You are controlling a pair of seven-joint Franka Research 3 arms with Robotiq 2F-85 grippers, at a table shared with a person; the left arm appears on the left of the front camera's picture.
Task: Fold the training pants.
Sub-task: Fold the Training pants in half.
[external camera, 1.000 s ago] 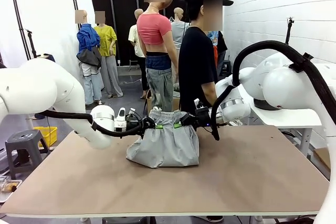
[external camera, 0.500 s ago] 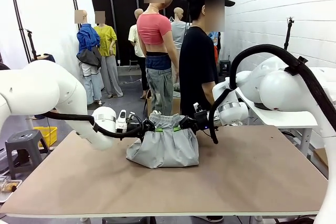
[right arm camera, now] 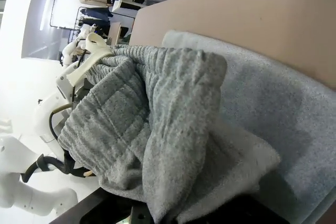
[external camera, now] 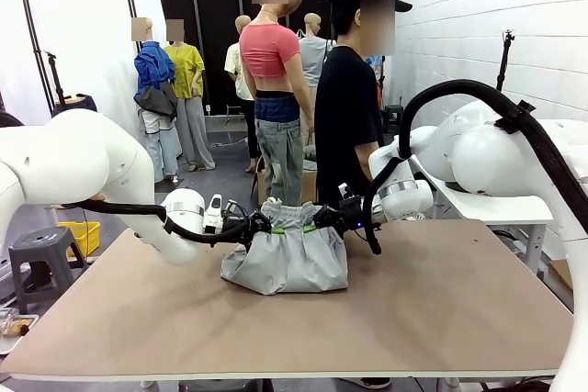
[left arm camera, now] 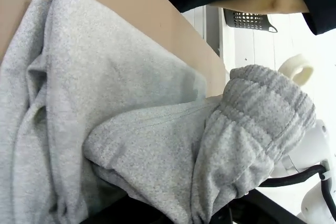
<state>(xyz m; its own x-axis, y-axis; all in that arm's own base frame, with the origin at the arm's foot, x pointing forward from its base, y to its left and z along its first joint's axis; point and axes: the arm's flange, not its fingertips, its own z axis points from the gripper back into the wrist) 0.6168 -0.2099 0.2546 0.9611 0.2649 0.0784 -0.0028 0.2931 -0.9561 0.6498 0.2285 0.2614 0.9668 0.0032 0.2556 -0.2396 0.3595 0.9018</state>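
**Waistband lifted, pants bunched mid-counter**

Training pants (external camera: 287,259) on counter (external camera: 441,309), far centre; waistband up, stretched left–right. Left tool (external camera: 264,224) and right tool (external camera: 317,221) each clamped on a waistband end. Both wrist views catch white drawstring (left arm camera: 295,68).

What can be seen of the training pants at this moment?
The training pants are light grey soft jersey, bunched in a loose heap on the brown table near its far edge. Their gathered ribbed waistband is lifted above the heap, stretched between the left gripper and the right gripper, each with jaws shut on one side. A white drawstring loop pokes out beside the waistband.
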